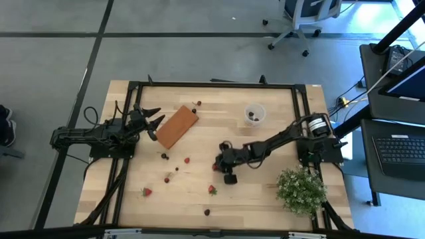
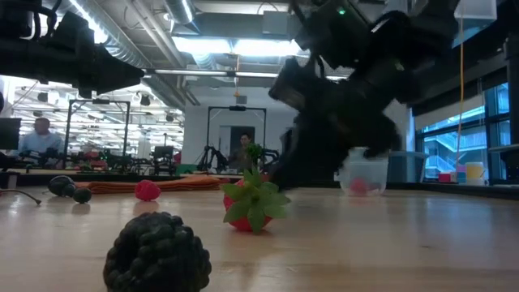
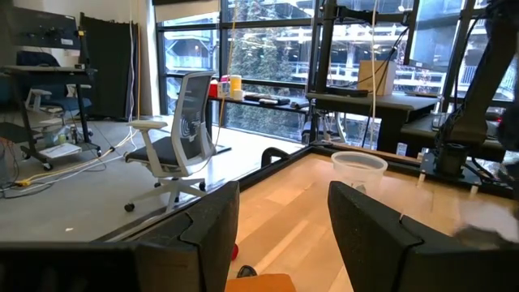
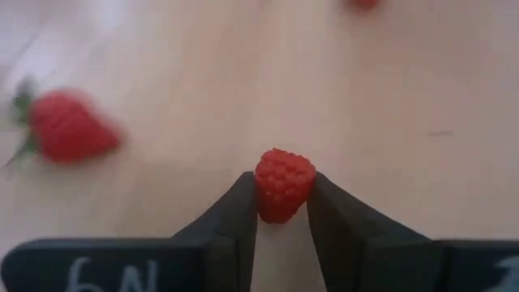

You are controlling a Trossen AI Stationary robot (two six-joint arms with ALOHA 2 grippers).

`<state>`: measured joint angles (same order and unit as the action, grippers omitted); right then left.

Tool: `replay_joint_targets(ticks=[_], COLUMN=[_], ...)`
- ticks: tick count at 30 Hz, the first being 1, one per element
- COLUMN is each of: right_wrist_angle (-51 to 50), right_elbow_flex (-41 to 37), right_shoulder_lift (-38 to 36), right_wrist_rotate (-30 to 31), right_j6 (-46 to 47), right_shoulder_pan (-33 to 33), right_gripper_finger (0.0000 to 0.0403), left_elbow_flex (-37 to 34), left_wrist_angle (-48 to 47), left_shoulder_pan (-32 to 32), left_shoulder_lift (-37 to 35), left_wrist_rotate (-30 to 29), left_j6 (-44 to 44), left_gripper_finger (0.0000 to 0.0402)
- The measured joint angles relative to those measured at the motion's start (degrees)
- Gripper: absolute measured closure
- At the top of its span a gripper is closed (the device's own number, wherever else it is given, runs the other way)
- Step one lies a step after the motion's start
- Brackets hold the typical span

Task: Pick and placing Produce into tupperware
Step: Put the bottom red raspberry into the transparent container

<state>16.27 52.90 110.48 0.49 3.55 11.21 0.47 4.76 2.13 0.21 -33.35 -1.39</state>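
Right hand (image 4: 282, 217) clamped on red berry (image 4: 284, 183) low over the surface (image 4: 405, 97); cup (image 1: 254, 113) lay beyond, toward far edge. Left hand (image 1: 151, 122) apart, idle.

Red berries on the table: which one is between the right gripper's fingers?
The bumpy red raspberry without a green top, pinched by the right gripper; the leafy strawberry lies loose.
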Motion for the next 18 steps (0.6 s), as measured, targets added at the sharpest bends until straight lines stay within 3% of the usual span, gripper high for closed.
replay_joint_targets(ticks=[5, 10, 18], right_wrist_angle=[-3.92, -13.74, -34.12], right_elbow_flex=[0.15, 0.17, 1.09], right_shoulder_lift=[-9.21, -22.56, -43.54], right_wrist_rotate=[0.65, 6.03, 6.71], right_j6=[0.97, 4.19, 20.78], right_shoulder_pan=[-4.79, -10.94, -23.47], right_gripper_finger=[0.0307, 0.0307, 0.0307], left_elbow_flex=[0.00, 0.01, 0.00], left_wrist_angle=[0.01, 0.08, 0.05], left_shoulder_pan=[0.00, -0.02, -0.02], left_shoulder_lift=[-0.02, -0.02, -0.02], left_wrist_rotate=[0.01, 0.01, 0.03], left_j6=[-0.02, -0.04, -0.08], left_gripper_finger=[0.0217, 0.0217, 0.0217])
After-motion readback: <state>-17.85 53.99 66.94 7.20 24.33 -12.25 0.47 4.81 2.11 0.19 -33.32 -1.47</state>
